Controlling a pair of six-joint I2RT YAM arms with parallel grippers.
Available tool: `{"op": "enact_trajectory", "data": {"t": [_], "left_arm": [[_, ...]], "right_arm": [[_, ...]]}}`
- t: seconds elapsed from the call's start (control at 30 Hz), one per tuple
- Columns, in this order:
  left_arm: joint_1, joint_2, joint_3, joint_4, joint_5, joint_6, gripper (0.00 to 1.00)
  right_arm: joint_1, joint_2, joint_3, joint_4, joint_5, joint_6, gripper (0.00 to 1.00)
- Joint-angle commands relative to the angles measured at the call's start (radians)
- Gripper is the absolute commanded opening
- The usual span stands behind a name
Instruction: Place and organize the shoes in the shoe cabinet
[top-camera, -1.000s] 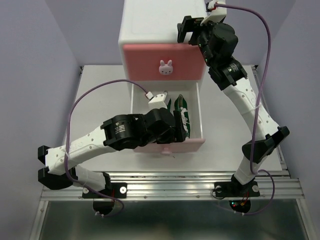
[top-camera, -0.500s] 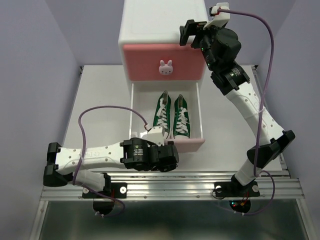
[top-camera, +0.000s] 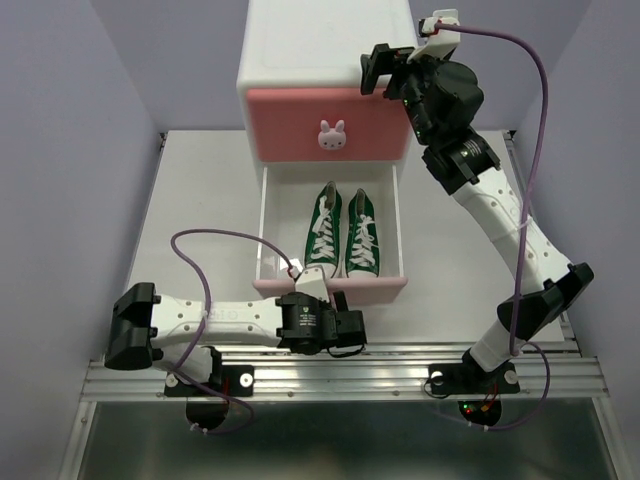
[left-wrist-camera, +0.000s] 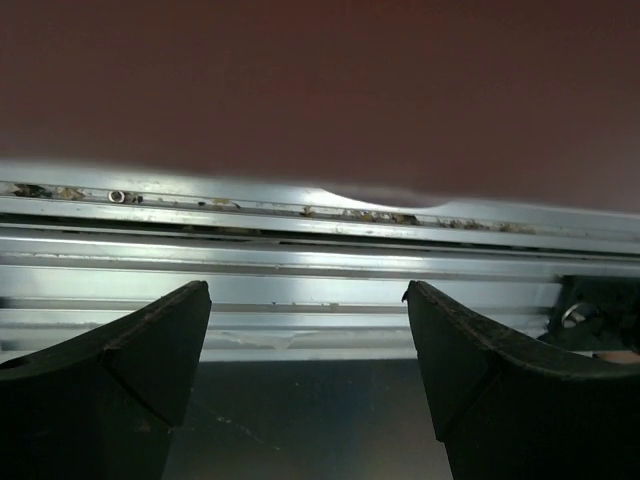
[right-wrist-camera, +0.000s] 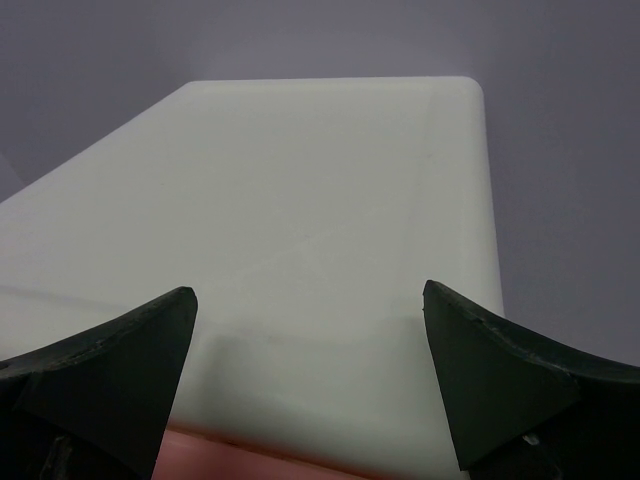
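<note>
Claws both gape empty: left gripper (top-camera: 352, 328) low in front of the shoe cabinet (top-camera: 325, 45), right gripper (top-camera: 372, 68) at its top corner. Green shoes (top-camera: 343, 235) lie inside its open lower drawer (top-camera: 375, 283); a skewed push shut could jam it

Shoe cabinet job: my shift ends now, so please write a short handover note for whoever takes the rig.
Left gripper: open, empty, low in front of the lower drawer.
Right gripper: open, empty, over the shoe cabinet top.
Done: green shoes side by side in the open lower drawer.
Left: red pair not in view; upper drawer shut; close the lower drawer.
</note>
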Motion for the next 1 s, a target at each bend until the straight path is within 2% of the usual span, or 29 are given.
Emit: {"op": "enact_trajectory", "data": {"t": [0.0,0.1,0.23,0.4,0.57,0.67,0.8,0.97], "left_arm": [[-0.004,-0.039,-0.048,-0.035,-0.080,-0.126,0.91],[-0.002,-0.047,-0.048,-0.078,-0.129,-0.184,0.91],[-0.002,-0.017,-0.030,-0.076,-0.206,-0.174,0.90],[-0.002,0.104,0.070,-0.139,-0.348,-0.174,0.87],[-0.001,0.203,0.150,-0.141,-0.387,-0.160,0.83],[0.001,0.173,0.118,-0.141,-0.402,-0.212,0.82],[0.019,0.104,0.064,-0.139,-0.439,-0.309,0.75],[0.062,0.145,0.061,-0.139,-0.501,-0.298,0.75]], "right_arm": [[-0.001,0.022,-0.075,-0.192,0.019,0.021,1.00],[-0.001,0.006,-0.096,-0.191,0.018,0.019,1.00],[-0.001,-0.008,-0.122,-0.192,0.028,0.013,1.00],[-0.001,-0.007,-0.130,-0.194,0.033,0.008,1.00],[-0.001,-0.004,-0.139,-0.200,0.027,0.005,1.00],[-0.001,-0.005,-0.142,-0.209,0.019,0.013,1.00],[-0.001,-0.011,-0.144,-0.218,0.021,0.018,1.00],[-0.001,-0.019,-0.149,-0.222,0.021,0.014,1.00]]}}
